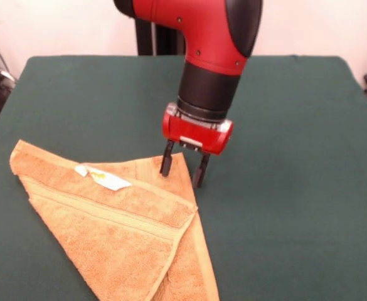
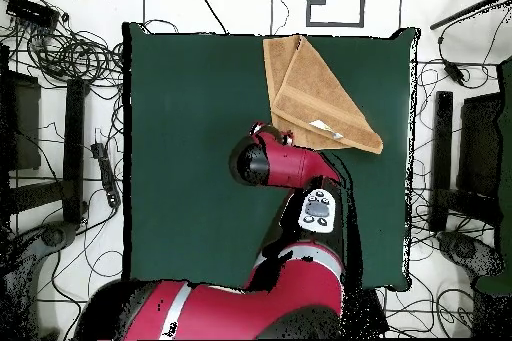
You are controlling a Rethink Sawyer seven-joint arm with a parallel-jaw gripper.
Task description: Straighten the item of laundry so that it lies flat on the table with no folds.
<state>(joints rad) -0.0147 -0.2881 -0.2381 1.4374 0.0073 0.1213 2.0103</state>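
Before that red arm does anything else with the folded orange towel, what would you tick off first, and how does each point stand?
1. Towel flat, no folds: not ok. One layer is doubled over another, making a triangle.
2. Gripper placed at the cloth: ok. It hangs at the towel's far corner, over the edge.
3. Fingers apart, ready to pinch: ok. A gap shows between them, nothing in it.
4. Fingers touching the cloth: cannot tell from either view.
5. Room on the table to spread it: ok on the bare green side. The overhead view shows the towel reaching the table's edge.
6. White tag clear of the fingers: ok.
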